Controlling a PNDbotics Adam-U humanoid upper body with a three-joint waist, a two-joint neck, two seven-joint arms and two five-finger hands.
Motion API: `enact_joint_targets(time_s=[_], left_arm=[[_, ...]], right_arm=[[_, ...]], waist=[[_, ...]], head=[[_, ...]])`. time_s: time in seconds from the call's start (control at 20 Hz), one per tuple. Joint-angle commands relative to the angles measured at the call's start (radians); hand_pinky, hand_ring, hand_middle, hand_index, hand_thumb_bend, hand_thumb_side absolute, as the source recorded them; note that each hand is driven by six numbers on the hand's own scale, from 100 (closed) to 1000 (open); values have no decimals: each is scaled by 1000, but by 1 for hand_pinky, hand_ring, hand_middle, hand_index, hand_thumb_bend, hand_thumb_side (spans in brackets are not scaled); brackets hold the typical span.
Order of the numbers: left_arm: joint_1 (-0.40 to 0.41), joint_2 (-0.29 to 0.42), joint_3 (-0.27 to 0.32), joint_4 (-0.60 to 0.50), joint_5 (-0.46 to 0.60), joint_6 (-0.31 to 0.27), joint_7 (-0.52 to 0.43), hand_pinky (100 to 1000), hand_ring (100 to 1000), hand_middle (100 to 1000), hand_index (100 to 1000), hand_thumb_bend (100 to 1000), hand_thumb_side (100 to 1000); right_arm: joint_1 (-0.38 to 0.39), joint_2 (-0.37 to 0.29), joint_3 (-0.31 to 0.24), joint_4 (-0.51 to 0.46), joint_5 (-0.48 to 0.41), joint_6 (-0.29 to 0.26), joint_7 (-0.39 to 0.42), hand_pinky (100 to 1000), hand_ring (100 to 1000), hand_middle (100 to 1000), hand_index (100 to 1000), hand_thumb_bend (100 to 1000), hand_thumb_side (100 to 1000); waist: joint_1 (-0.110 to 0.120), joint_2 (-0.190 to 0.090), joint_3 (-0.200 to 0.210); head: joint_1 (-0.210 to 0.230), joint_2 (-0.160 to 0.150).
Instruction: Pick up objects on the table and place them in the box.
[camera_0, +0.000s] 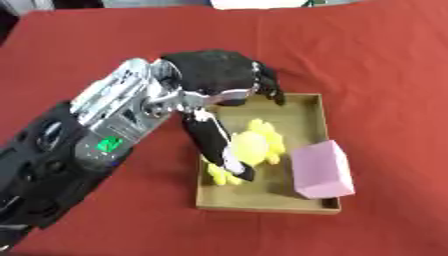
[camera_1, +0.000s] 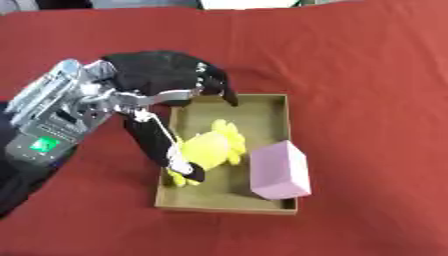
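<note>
The left hand (camera_0: 219, 85) hangs relaxed, holding nothing, over the box (camera_0: 306, 102), its thumb above the yellow toy (camera_0: 255, 145) beside a pink block (camera_0: 322, 170); no readable writing

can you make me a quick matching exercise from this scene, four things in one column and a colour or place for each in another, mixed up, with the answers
Things:
1. yellow toy
2. pink block
3. box
4. left hand

Descriptions:
A. brown cardboard, sitting on the red tablecloth
B. black, over the box's far left corner
C. leaning against the box's right wall
D. lying in the box, left of the middle

Pairs: 1-D, 2-C, 3-A, 4-B
</note>
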Motion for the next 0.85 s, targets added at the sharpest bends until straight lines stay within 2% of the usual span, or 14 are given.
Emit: enact_joint_targets(time_s=[0.05, 0.1, 0.2, 0.25, 0.4, 0.5, 0.85], left_arm=[[5, 43, 77, -71, 67, 42, 40, 760, 853, 743, 865, 492, 539], [15, 53, 101, -88, 88, 55, 56, 758, 853, 739, 863, 581, 502], [26, 66, 124, -111, 117, 73, 71, 758, 853, 739, 863, 581, 502], [40, 61, 174, -124, 136, 85, 119, 721, 836, 702, 803, 476, 510], [83, 63, 299, -135, 227, 86, 315, 708, 834, 697, 804, 466, 495], [113, 78, 356, -136, 273, 75, 441, 706, 833, 694, 809, 471, 500], [240, 130, 487, -137, 407, 15, 845, 713, 831, 701, 829, 496, 522]], right_arm=[[-7, -24, -17, -15, 3, -4, -8, 722, 654, 595, 821, 100, 954], [-7, -25, -19, -15, 2, -6, -11, 722, 654, 595, 822, 100, 945], [-7, -26, -20, -15, 1, -8, -14, 722, 654, 595, 822, 100, 945], [-5, -29, -21, -15, 1, -11, -15, 723, 656, 598, 824, 100, 944], [-1, -34, -25, -15, 2, -23, -20, 723, 657, 599, 824, 100, 939], [1, -37, -27, -15, 2, -31, -25, 724, 658, 600, 825, 100, 935], [18, -37, -43, -15, 3, -56, -47, 726, 662, 604, 827, 100, 926]], waist=[[-4, -26, 4], [-5, -26, 5], [-5, -26, 5], [-8, -26, 10], [-13, -25, 20], [-16, -24, 27], [-28, -19, 42]], head=[[-10, -7], [-13, -6], [-14, -6], [-20, -3], [-28, -2], [-32, -4], [-50, -16]])
